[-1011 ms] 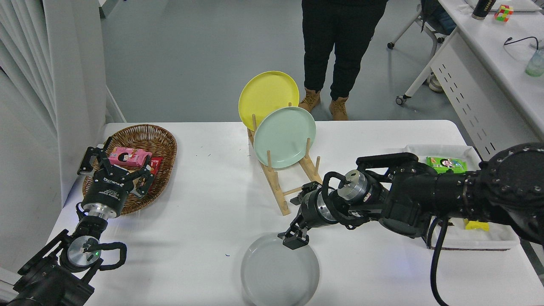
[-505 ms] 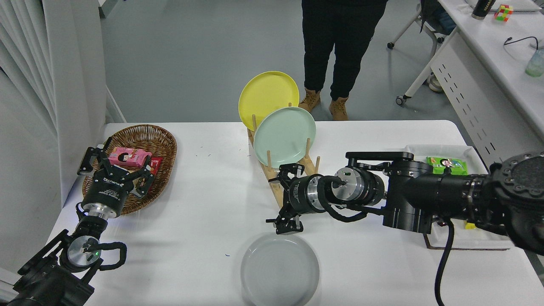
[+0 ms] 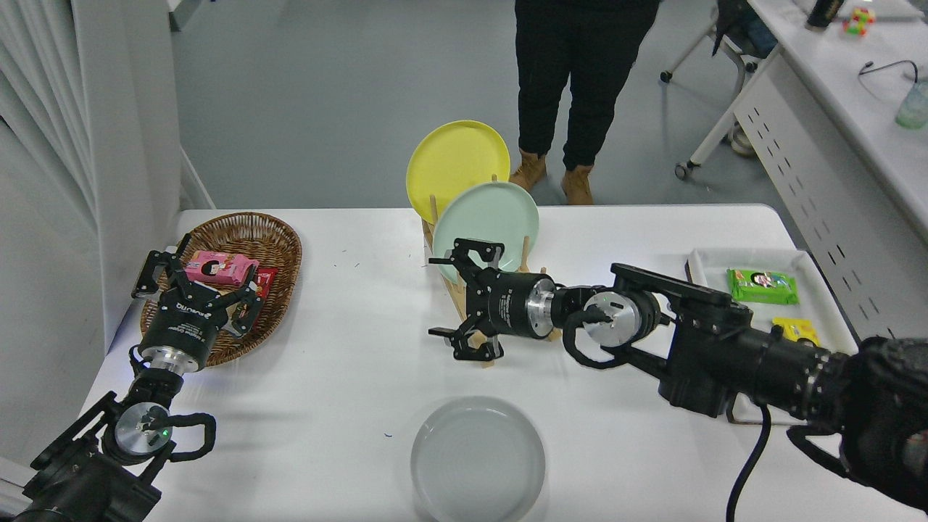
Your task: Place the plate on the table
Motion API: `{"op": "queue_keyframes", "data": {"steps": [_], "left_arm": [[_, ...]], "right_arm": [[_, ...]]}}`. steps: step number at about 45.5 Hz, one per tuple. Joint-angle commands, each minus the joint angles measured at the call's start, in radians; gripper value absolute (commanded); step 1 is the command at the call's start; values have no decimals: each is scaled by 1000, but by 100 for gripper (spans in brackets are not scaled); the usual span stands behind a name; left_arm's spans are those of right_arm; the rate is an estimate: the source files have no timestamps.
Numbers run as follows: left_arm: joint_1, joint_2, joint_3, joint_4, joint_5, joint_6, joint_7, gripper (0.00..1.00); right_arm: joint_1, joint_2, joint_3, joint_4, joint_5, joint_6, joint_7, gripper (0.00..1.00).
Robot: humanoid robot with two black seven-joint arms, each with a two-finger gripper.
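- Plate point(image 3: 478, 458) lies flat on the table point(image 3: 348, 362) at the near edge, mid-width; nothing touches it.
- Right gripper point(image 3: 464, 301) spread wide and empty, hanging beside the wooden rack point(image 3: 475, 319), just in front of the mint-green plate point(image 3: 484, 230).
- Left gripper point(image 3: 196, 293) parked over the basket point(image 3: 239, 239), fingers splayed, empty.
- Risk: swinging out sideways could clip the rack and topple the mint-green plate.

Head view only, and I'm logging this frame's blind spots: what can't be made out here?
- Grey plate on the table: near rim cut off by the bottom edge.
- Wooden rack: middle hidden behind the open right gripper.
- Mint-green plate: lower edge behind that gripper.
- Red packet in the basket: mostly covered by the parked left gripper.
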Motion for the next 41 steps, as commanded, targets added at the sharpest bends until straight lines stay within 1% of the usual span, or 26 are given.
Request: {"op": "queue_keyframes", "data": {"steps": [1,11,15,22,28,37,41], "left_arm": [[0,0,0,0,0,1,0,98],[0,0,0,0,0,1,0,98],[0,0,0,0,0,1,0,98],[0,0,0,0,0,1,0,98],[0,0,0,-1,0,1,0,98],[0,0,0,0,0,1,0,98],[0,0,0,0,0,1,0,98]], "right_arm": [[-69,-2,237,-111,-51,217,0,100],[-125,-3,446,-162,-53,328,0,100],[-145,-6,498,-176,-59,352,0,100],[-172,-38,567,-194,-100,357,0,100],[-189,-86,584,-226,-102,357,2,100],[-183,-94,641,-371,-102,357,10,100],[-178,-94,648,-398,-102,357,10,100]]}}
